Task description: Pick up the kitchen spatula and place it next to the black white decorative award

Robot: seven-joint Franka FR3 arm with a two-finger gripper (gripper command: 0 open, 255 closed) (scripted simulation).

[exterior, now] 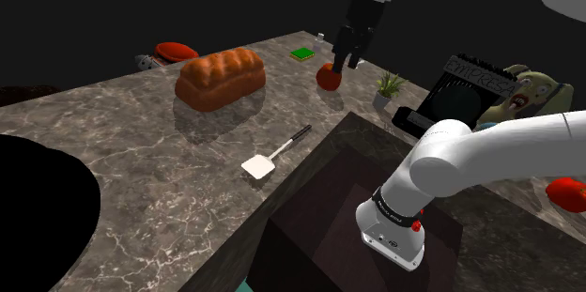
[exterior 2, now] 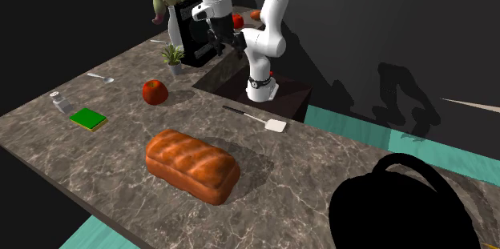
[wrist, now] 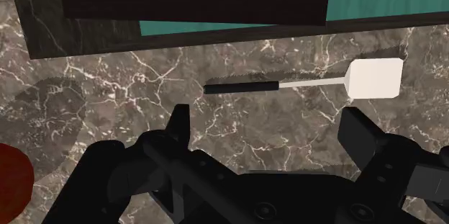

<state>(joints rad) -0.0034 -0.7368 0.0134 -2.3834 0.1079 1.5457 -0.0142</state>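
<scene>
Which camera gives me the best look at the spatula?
The wrist view: the spatula lies whole and close beyond the open pincer, black handle and white blade clear. The shoulder and second exterior views show it farther off on the counter.

A red apple [wrist: 11, 183], at eight o'clock from my gripper [wrist: 270, 129], is cut by the edge. In the shoulder view a black bag [exterior: 42, 215] is cropped at eight o'clock, a red thing [exterior: 566, 192] at three; I cannot name it. My elbow covers the black award's [exterior: 465, 88] base.
</scene>
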